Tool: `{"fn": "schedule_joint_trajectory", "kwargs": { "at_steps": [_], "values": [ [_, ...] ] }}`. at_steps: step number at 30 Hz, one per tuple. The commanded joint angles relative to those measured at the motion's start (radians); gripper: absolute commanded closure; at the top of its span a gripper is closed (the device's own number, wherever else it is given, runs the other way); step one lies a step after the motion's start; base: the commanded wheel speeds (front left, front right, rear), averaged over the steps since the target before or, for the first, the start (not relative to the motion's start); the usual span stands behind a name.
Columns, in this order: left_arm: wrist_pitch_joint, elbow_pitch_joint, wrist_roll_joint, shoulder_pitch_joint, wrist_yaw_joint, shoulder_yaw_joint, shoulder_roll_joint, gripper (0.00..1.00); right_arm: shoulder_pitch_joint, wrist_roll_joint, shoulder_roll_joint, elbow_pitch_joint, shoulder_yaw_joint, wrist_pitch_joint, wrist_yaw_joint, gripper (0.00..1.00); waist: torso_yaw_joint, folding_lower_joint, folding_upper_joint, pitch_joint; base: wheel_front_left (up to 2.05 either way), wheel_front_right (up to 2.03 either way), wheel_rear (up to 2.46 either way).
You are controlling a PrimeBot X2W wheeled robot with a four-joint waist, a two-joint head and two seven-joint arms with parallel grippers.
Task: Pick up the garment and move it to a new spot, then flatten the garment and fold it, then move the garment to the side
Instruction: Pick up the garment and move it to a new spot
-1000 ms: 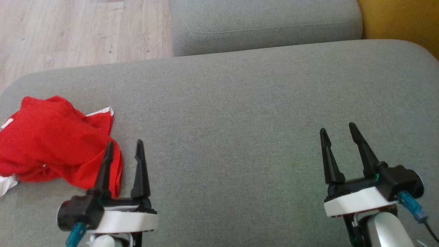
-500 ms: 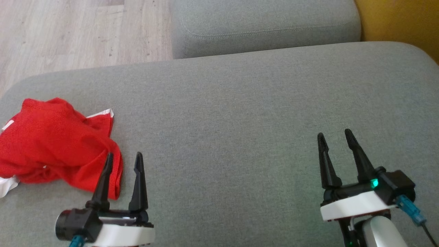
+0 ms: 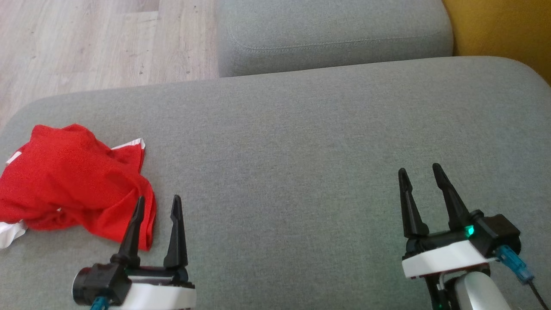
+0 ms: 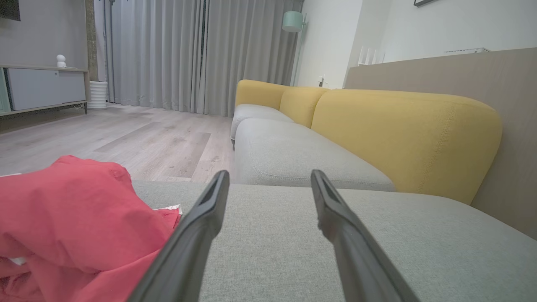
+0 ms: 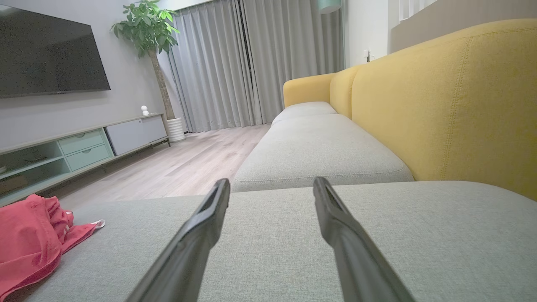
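Hovering low over the near left of the seat (image 3: 301, 150), the left gripper (image 3: 158, 199) holds its two dark fingers spread, with nothing between them. In the head view its left finger crosses the near right edge of the garment (image 3: 73, 181); whether it touches the cloth I cannot tell. Its right finger stands over bare grey fabric. In the left wrist view the cloth lies just left of that left finger, bunched up higher than the fingertip

At the near right, the right gripper (image 3: 419, 168) is also spread wide and empty, over bare seat and well apart from the garment. A green light (image 3: 470, 231) glows on its body, and a blue plug (image 3: 512, 260) sticks out on its right side

The garment is a crumpled red heap at the left end of the seat, with a white-trimmed edge on its far right and a white patch at its near left, by the seat's edge. None of it is spread flat or folded

Beyond the seat, across a seam, lies a second grey cushion (image 3: 331, 34). Pale wood floor (image 3: 86, 43) shows far left, and a yellow backrest (image 3: 503, 30) far right. The right wrist view takes in grey curtains (image 5: 218, 63), a dark TV (image 5: 46, 54), a plant (image 5: 147, 25) and a low cabinet (image 5: 84, 142) along the far wall
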Motion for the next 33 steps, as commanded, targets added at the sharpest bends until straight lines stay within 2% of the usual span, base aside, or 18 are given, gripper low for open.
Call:
{"fn": "schedule_joint_trajectory", "kwargs": {
  "at_steps": [1, 8, 12, 27, 33],
  "values": [
    [-0.01, -0.029, -0.007, -0.026, 0.007, 0.023, -0.002, 0.0, -0.029, 0.001, -0.008, -0.028, 0.021, -0.011, -0.001, 0.0, 0.001, 0.0, 0.0, -0.001, 0.0, 0.0, 0.0],
    [-0.01, -0.027, -0.008, -0.023, 0.006, 0.019, -0.002, 0.0, -0.024, 0.006, -0.008, -0.029, 0.021, -0.011, -0.001, 0.0, 0.012, 0.0, 0.0, -0.004, 0.0, 0.0, 0.0],
    [-0.01, -0.027, -0.007, -0.023, 0.009, 0.024, -0.002, 0.0, -0.018, 0.012, -0.008, -0.031, 0.032, -0.011, -0.001, 0.0, 0.045, 0.0, 0.0, -0.01, 0.0, 0.0, 0.0],
    [-0.01, -0.023, 0.012, -0.002, 0.023, 0.078, -0.002, 0.0, 0.007, 0.039, -0.008, -0.031, 0.093, -0.011, -0.001, 0.0, 0.259, 0.0, 0.0, -0.044, 0.0, 0.0, 0.0],
    [-0.01, -0.029, 0.015, 0.01, 0.024, 0.104, -0.002, 0.0, 0.01, 0.052, -0.008, -0.028, 0.114, -0.011, -0.001, 0.0, 0.319, 0.0, 0.0, -0.055, 0.0, 0.0, 0.0]
  ]
}}
